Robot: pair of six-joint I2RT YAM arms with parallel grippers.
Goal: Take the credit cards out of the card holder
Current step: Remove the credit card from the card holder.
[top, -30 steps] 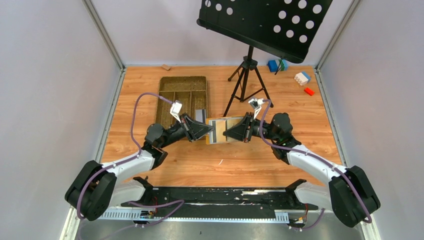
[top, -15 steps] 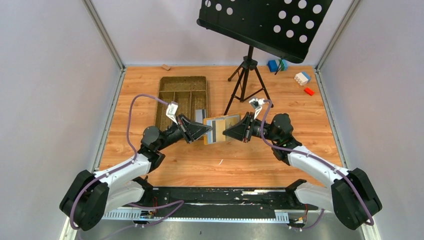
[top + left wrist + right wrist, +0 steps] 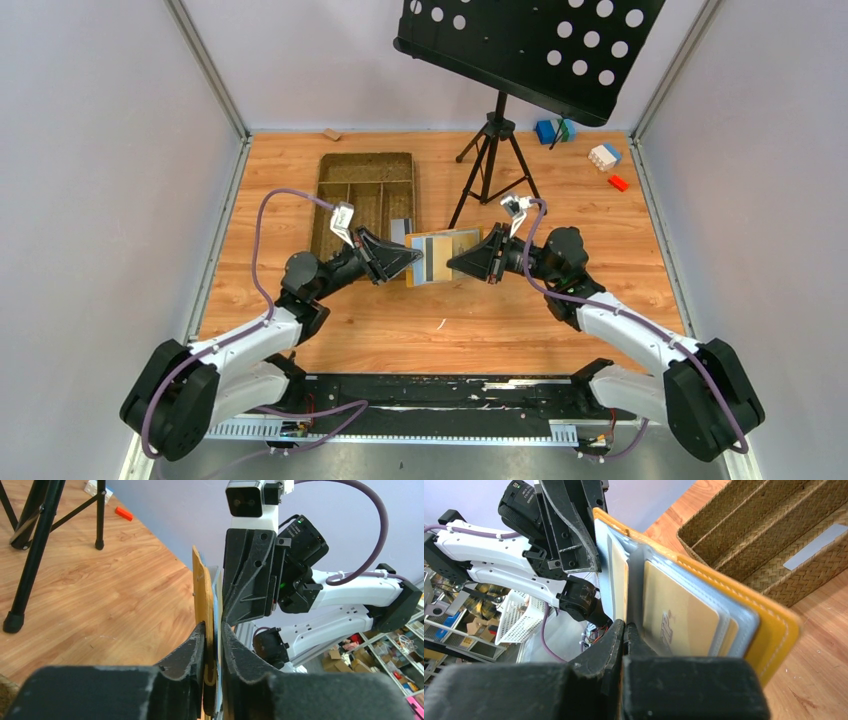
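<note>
Holds the card holder (image 3: pixel 440 258) up in the air over the counter (image 3: pixel 480 330), just beside the near right corner of the brown woven tray (image 3: pixel 365 156). Has a pincer at both sides. Has the left pincer slightly open around its left edge, one finger at each face of the yellow cover. Pinches it from the right with the right pincer (image 3: pixel 453 265), fingers pressed together on the grey-blue inside, near the fold. Cannot tell if a card sits in that pinch too. Shows the open inside to the right wrist camera, with the credit cards (image 3: pixel 679 625) tucked in the clear pockets, a tan-gold one in front. Has a black music stand (image 3: pixel 500 150) at the back of the counter.
</note>
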